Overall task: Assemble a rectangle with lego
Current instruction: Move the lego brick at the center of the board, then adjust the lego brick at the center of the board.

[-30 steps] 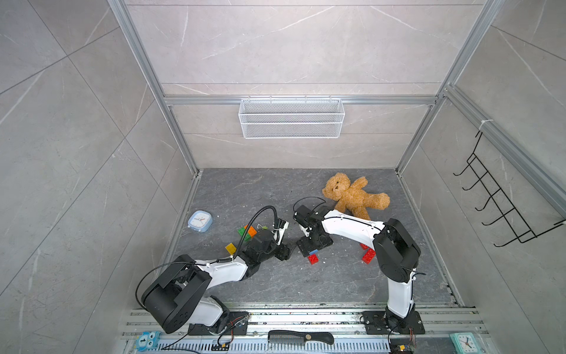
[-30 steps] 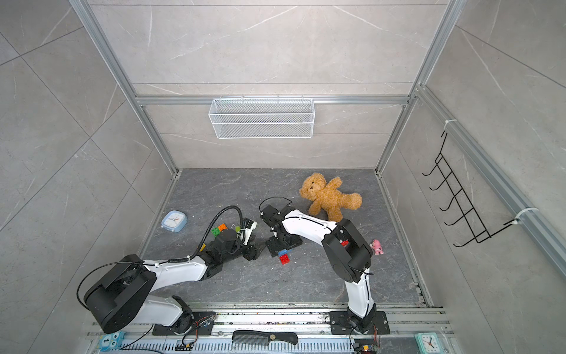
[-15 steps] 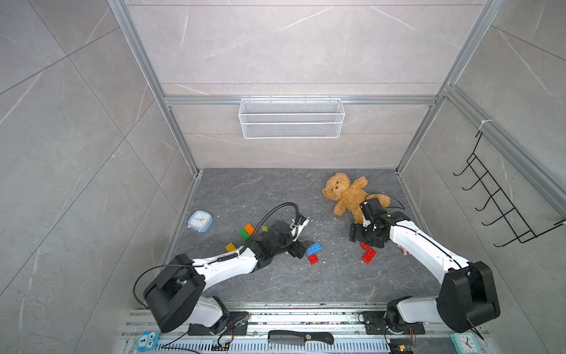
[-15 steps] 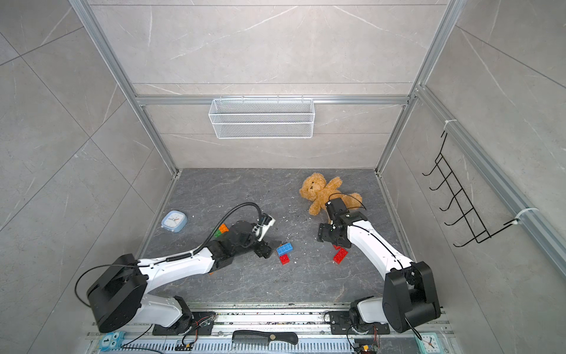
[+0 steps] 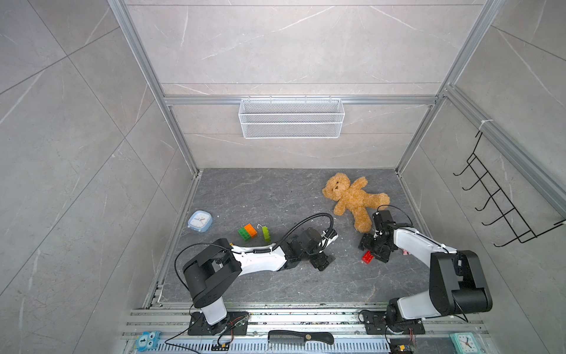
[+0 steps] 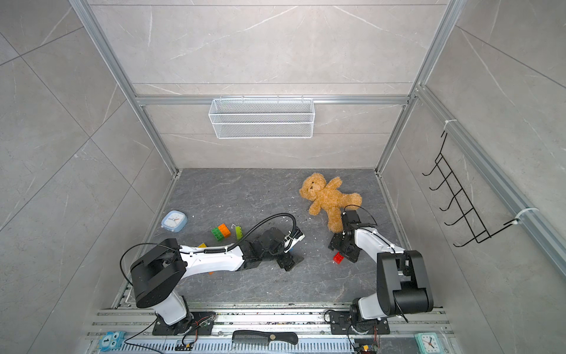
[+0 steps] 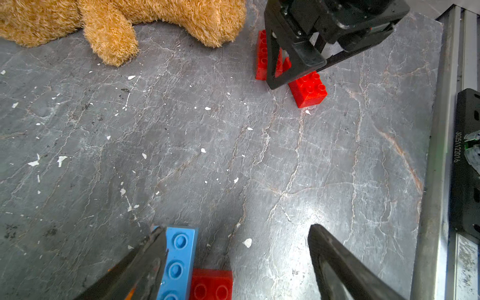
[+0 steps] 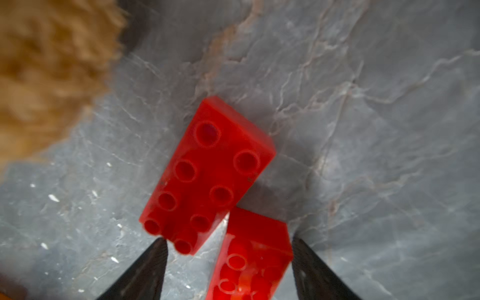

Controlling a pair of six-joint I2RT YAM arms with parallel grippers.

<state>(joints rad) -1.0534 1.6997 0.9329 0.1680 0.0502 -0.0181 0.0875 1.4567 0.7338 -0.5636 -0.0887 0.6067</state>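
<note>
Black bracket (image 7: 467, 124) carries a serial, roughly "J0251122016" — blue owl tag (image 5: 146, 340) shows "1".

In a top view we see the right gripper (image 6: 344, 249) low beside a red brick (image 6: 338, 257) near the teddy bear (image 6: 326, 200).
</note>
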